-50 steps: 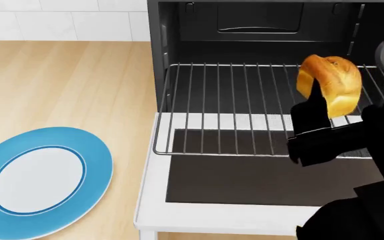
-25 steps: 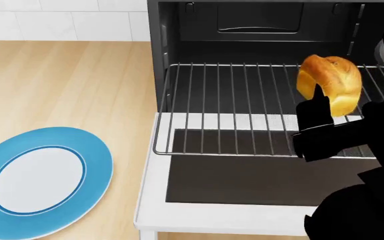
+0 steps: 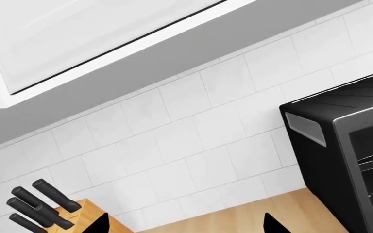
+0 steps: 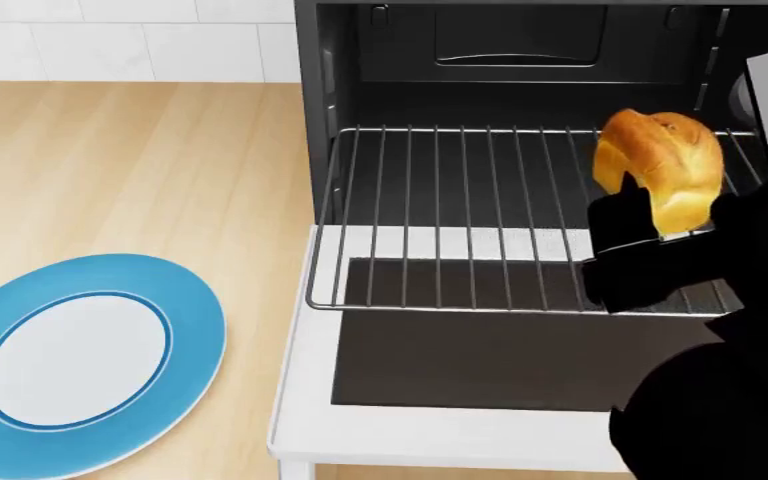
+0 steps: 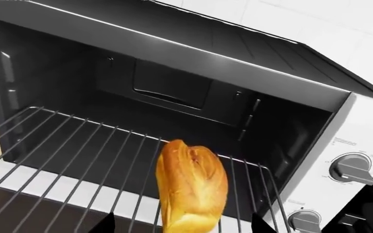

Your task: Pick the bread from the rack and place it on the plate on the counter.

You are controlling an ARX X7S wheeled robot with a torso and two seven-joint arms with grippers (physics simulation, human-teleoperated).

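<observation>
The rack (image 4: 491,215) juts from the open oven (image 4: 518,60) over the lowered door (image 4: 464,400), its front bar hanging past the cavity mouth, bare bars running wide toward nine o'clock. The bread (image 4: 664,170) sits at the rack's three o'clock end, on the bars. The right gripper (image 5: 183,225) hangs at the bread's six o'clock; in the right wrist view its spread fingertips flank the loaf's base, jaws open, grasping nothing. The plate (image 4: 184,350) lies on the counter (image 4: 131,170) off at eight o'clock, well apart. The left gripper (image 3: 186,225) is open too, beside a knife block (image 3: 76,216) and tiled wall (image 3: 193,131).
</observation>
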